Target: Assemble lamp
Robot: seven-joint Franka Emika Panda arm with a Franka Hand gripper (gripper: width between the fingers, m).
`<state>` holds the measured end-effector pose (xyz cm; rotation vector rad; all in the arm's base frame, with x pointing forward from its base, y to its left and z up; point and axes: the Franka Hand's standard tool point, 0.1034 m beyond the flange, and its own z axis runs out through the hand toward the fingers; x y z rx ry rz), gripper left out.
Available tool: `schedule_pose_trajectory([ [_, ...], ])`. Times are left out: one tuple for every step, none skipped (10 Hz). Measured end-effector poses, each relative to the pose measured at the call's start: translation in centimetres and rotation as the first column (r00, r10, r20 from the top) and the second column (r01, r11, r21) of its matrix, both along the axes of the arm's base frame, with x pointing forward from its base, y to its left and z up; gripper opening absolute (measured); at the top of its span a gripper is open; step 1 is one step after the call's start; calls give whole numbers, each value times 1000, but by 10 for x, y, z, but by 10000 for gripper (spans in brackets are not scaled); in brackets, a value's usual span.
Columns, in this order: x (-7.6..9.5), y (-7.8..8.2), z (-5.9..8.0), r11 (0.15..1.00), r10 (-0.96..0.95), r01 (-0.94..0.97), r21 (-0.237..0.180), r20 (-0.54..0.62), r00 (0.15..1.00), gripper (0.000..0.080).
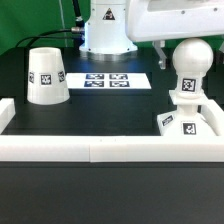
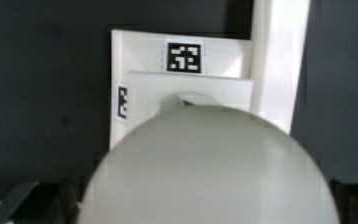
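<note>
The ball-shaped white bulb (image 1: 190,62) stands upright with its stem in the flat square base block (image 1: 190,124), at the exterior view's right. My gripper (image 1: 188,58) hangs straight above. Its dark fingers (image 1: 160,55) stand on either side of the bulb with a small gap, so it is open. In the wrist view the bulb (image 2: 202,160) fills the lower middle, with the tagged base block (image 2: 179,70) beyond it and a dark fingertip (image 2: 25,205) at each side of my gripper (image 2: 190,208). The truncated-cone shade (image 1: 45,75) stands alone at the exterior view's left.
The marker board (image 1: 110,81) lies flat at the back middle. White border walls run along the front (image 1: 100,150) and both sides. The base block sits against the right wall (image 2: 282,50). The arm's white pedestal (image 1: 105,35) stands behind the marker board.
</note>
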<state>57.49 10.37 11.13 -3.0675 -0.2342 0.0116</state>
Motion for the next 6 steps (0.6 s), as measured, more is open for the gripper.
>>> schedule_pose_trajectory([
  [0,0,0,998,63,-63,0,4,998,698],
  [1,0,0,985,172,-172,0,13,985,698],
  [1,0,1,970,242,-242,0,18,970,698],
  [1,0,1,952,306,-307,-1,22,952,698],
  [1,0,1,921,390,-390,-2,28,921,698],
  [1,1,1,876,482,-482,-4,35,876,698],
])
